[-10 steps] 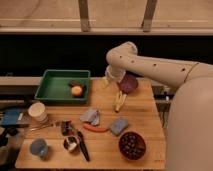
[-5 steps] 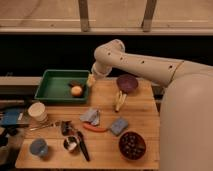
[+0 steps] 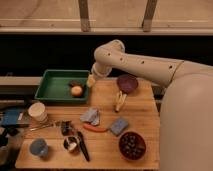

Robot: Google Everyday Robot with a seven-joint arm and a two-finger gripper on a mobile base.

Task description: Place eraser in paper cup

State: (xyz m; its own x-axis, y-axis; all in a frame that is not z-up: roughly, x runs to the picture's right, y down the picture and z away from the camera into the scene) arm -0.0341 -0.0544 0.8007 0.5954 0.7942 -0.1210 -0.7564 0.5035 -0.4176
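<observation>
The eraser [image 3: 73,83] is a small dark block lying in the green tray [image 3: 52,86], just behind the orange ball [image 3: 76,91]. The paper cup [image 3: 37,111] stands upright at the table's left edge, below the tray. My gripper [image 3: 91,80] hangs at the tray's right rim, a little to the right of the eraser and the ball and far from the paper cup. Nothing shows in the gripper.
A purple bowl [image 3: 127,82] and a banana [image 3: 120,100] lie to the right of the gripper. At the front are a crumpled cloth [image 3: 91,116], a grey-blue sponge [image 3: 119,126], a red chili [image 3: 94,128], a grape bowl [image 3: 132,145], a blue cup [image 3: 38,147] and a metal cup [image 3: 71,144].
The arm has swung left, from over the purple bowl and banana to the right rim of the green tray. The things on the table have not moved.
</observation>
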